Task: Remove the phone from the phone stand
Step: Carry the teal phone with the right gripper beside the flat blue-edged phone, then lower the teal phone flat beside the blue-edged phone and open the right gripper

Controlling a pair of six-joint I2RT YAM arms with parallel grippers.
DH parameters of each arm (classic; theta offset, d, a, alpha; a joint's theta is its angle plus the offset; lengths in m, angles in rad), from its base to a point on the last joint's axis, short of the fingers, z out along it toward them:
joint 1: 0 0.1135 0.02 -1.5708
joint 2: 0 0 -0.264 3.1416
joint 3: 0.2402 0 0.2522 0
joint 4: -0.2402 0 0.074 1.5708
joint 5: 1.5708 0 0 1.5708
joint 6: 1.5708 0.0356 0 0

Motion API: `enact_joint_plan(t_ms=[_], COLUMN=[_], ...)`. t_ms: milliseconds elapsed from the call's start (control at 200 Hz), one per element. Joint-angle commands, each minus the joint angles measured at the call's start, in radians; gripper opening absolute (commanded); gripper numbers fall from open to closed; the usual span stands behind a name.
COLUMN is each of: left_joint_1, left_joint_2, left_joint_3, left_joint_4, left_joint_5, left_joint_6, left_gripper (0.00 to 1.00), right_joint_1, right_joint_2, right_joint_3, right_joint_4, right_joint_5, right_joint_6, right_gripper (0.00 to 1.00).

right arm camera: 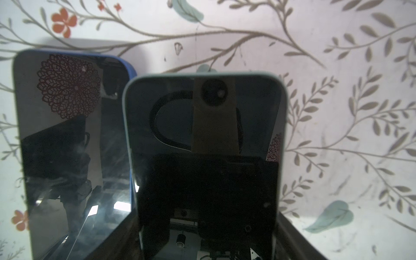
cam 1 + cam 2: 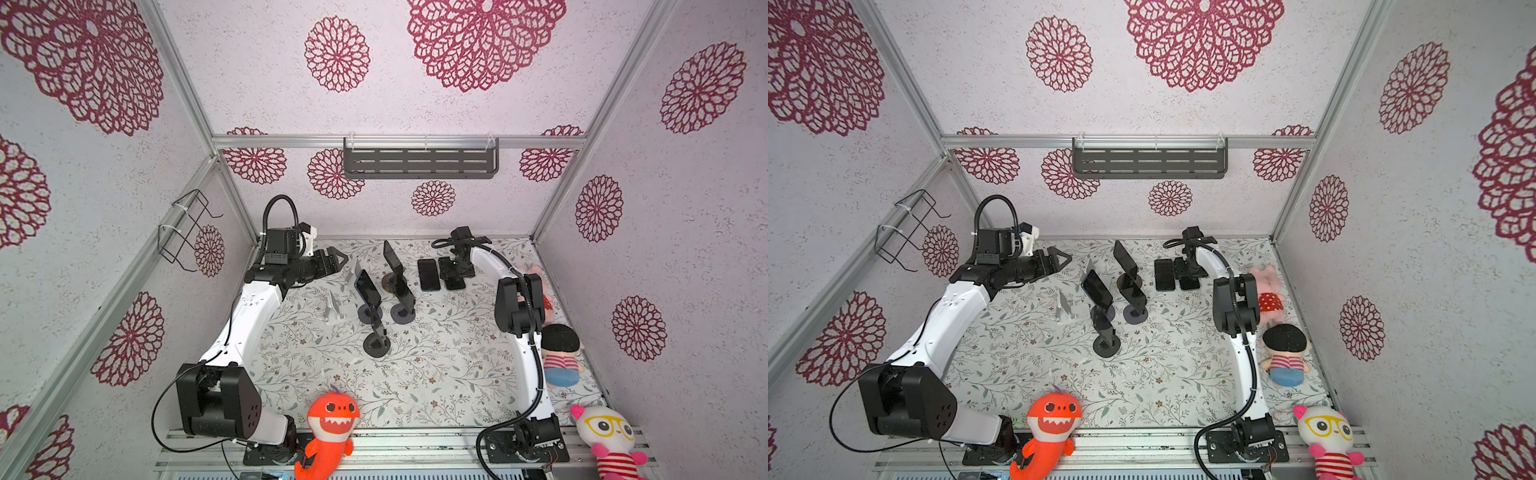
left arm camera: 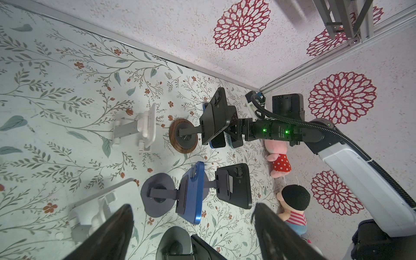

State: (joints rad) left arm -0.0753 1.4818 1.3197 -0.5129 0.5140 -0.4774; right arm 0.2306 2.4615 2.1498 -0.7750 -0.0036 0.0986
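Phones on stands cluster in the middle of your table (image 2: 436,374), a flat surface covered in a matte print of leafy sprigs. The walls around it are papered with maroon, lace-like rosettes. Your two arms, smooth white shells with black joints, curve in from the near edge on either side. Soft plush toys line the near and right edges, among them a fuzzy orange shark (image 2: 330,428).

Four stands carry phones, each tilted on a thin hinged arm. A blue phone (image 2: 368,291), with glossy dark glass and a metallic blue back, leans on a grey stand (image 2: 365,313) with a rounded disc base. Just to its right, a black phone (image 2: 404,291) sits on a second grey stand (image 2: 402,313) of the same shape. Behind them a third phone (image 2: 392,255), also black, rides a wood-rimmed stand (image 2: 390,283) with a round base. Angular white plastic stands (image 2: 338,309) are to the left.

Your left gripper (image 2: 340,258), black with wedge-shaped fingers, hovers left of the cluster with its jaws spread wide, touching nothing. In the left wrist view the blue phone is ahead, between the fingers.

Your right gripper (image 2: 456,274) points straight down at the back right. In the right wrist view its jaws are clamped across the width of a teal-edged phone (image 1: 202,157) with rounded corners and glossy black glass. That phone partly overlaps a blue-cased phone (image 1: 67,146) lying flat on the table. You cannot tell whether the gripped phone touches the surface.
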Motion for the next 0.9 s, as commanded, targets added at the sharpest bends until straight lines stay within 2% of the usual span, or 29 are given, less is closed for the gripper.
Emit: enact_joint_plan(t_ms=[0, 450, 896], left_joint_1=[-0.009, -0.012, -0.012], left_joint_2=[0.014, 0.014, 0.014], left_joint_3=[0.029, 0.037, 0.039], left_joint_4=[-0.004, -0.024, -0.029], left_joint_5=[0.009, 0.008, 0.001], left_joint_6=[0.022, 0.039, 0.041], left_gripper=[0.88, 0.89, 0.9], right_joint_1=[-0.01, -0.016, -0.021], right_joint_2=[-0.007, -0.025, -0.054], right_joint_3=[0.009, -0.027, -0.059], right_joint_4=[0.021, 0.066, 0.092], right_joint_5=[-0.014, -0.062, -0.094], right_joint_6=[0.032, 0.076, 0.083], right_gripper=[0.7, 0.78, 0.79])
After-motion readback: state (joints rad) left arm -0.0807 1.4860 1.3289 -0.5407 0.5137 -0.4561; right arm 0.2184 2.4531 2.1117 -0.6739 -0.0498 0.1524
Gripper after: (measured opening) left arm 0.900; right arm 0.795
